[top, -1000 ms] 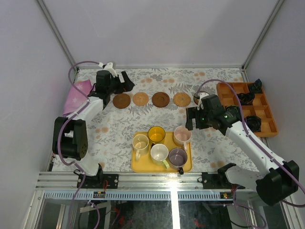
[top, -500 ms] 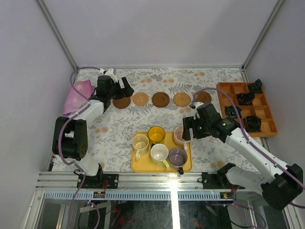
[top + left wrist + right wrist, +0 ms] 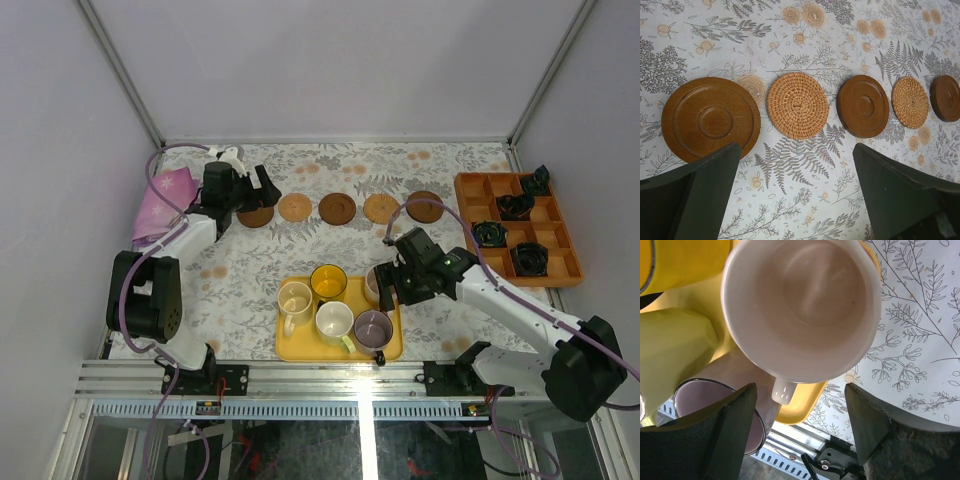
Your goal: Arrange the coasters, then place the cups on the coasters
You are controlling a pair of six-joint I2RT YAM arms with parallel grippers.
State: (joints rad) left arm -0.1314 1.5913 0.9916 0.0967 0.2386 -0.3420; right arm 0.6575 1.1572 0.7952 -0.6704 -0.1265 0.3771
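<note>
Five coasters lie in a row at the back: dark (image 3: 710, 117), woven (image 3: 797, 105), dark (image 3: 862, 105), woven (image 3: 910, 101), dark (image 3: 946, 97). My left gripper (image 3: 797, 200) hovers open just near of the leftmost ones, also visible as the left gripper (image 3: 255, 192) from above. The cups stand on the yellow tray (image 3: 300, 345): cream (image 3: 294, 298), yellow (image 3: 328, 281), pale green-white (image 3: 334, 321), purple-grey (image 3: 373, 326), pink (image 3: 800, 305). My right gripper (image 3: 800, 425) is open above the pink cup, its fingers either side of the handle (image 3: 782, 390) without touching it.
An orange compartment tray (image 3: 560, 235) with black objects sits at the right edge. A pink cloth (image 3: 160, 200) lies at the far left. The metal frame rail (image 3: 330, 385) runs along the near edge in front of the yellow tray.
My right arm swung left and toward me, from beside the rightmost coaster to over the pink cup, its jaws narrowing a little. The left gripper only shifted slightly.
</note>
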